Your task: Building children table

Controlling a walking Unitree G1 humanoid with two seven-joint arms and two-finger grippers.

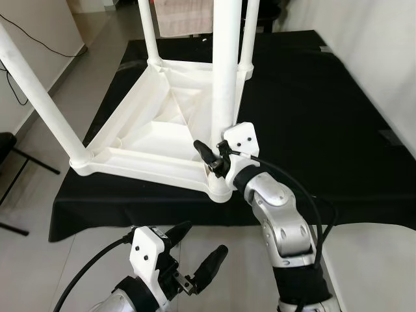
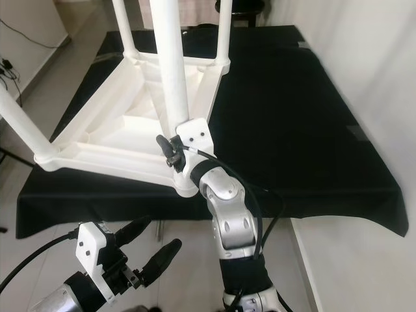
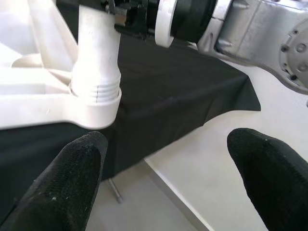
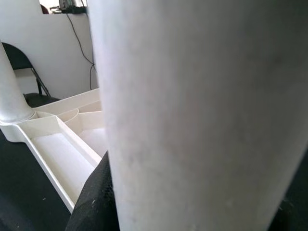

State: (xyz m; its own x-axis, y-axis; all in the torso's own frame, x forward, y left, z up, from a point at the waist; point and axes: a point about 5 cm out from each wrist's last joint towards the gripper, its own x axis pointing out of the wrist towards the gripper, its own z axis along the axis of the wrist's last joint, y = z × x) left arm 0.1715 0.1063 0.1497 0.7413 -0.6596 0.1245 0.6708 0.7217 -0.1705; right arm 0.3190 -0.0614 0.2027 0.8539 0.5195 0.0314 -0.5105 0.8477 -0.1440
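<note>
Left eye view: the white plastic children's table (image 1: 149,140) lies upside down on a black-covered bench (image 1: 338,130), its ribbed underside facing up. All four legs appear seated in their corner sockets, so assembly looks nearly complete; what seems left is confirming the nearest leg (image 1: 224,78) is fully home and turning the table upright. The right gripper (image 1: 218,159) is clamped around that leg just above its socket at the corner closest to the robot. The left gripper (image 1: 195,250) hovers just off the near bench edge, fingers spread and empty. Right eye view: same arrangement; the right arm reaches up from below to the near corner, and the far legs stand upright. Left wrist view: the two black fingertips (image 3: 67,183) stand well apart, with the leg's collar and socket ahead, showing no obvious gap at the joint. Right wrist view: the leg sits close against the camera, a black finger (image 4: 96,202) pressed to its side; the underside ribs look clean and undamaged.
</note>
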